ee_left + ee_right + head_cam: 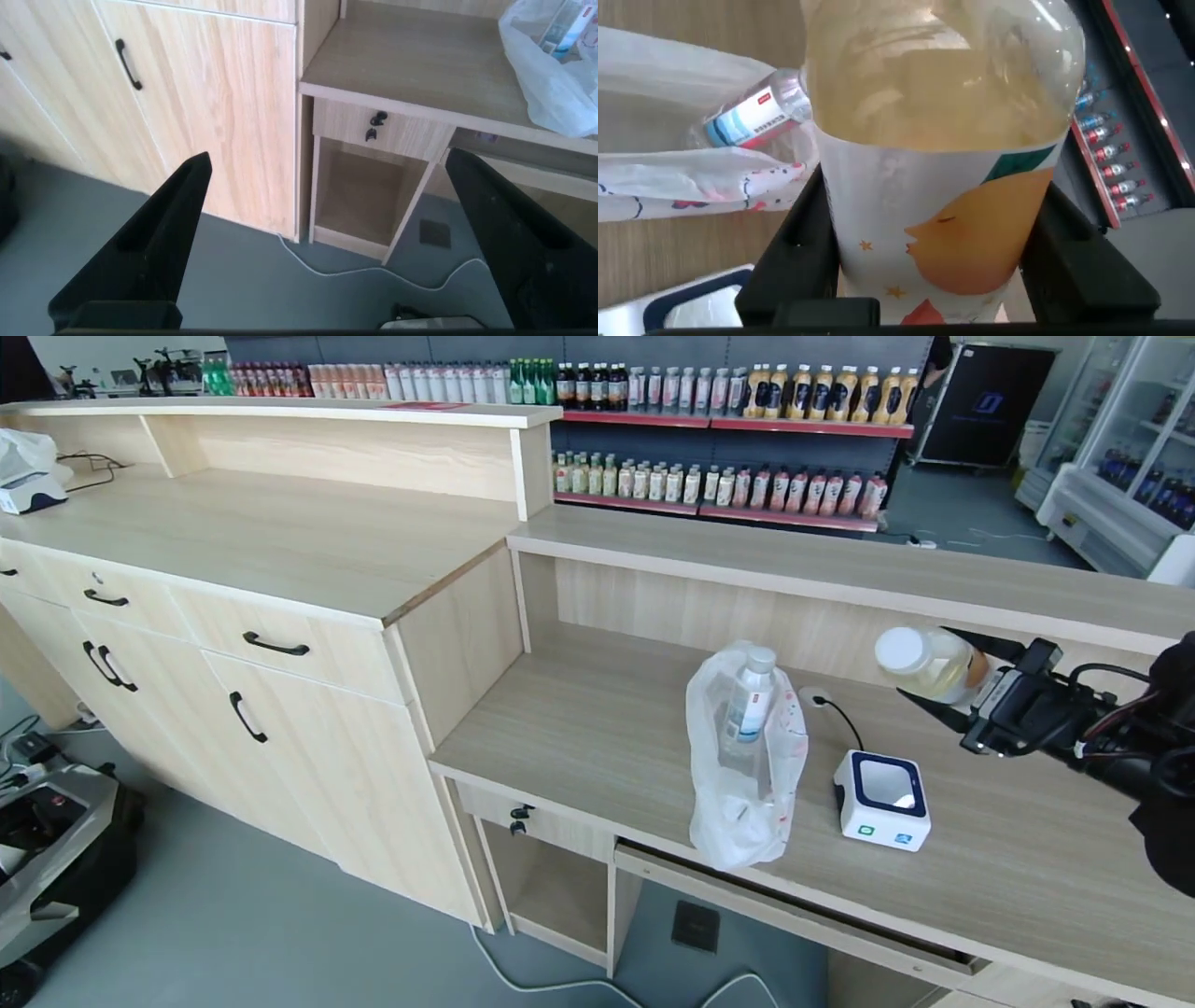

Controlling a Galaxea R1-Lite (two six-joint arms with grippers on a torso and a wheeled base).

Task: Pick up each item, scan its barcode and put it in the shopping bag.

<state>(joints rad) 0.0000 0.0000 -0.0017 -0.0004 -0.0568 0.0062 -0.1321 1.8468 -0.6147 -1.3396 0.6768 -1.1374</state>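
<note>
Bottle clamped sideways in right gripper, apparently above counter near scanner and shopping bag; left gripper spread open.

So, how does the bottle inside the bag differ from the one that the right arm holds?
The slim clear bottle with blue-white label stands nearly upright in the translucent plastic bag. The wide bottle of yellowish liquid with orange label lies tilted in the right tool. Both have pale caps.

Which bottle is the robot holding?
The yellow-drink bottle with the white cap, clamped in the right gripper above the counter. The clear, blue-labelled bottle stands in the shopping bag.
</note>
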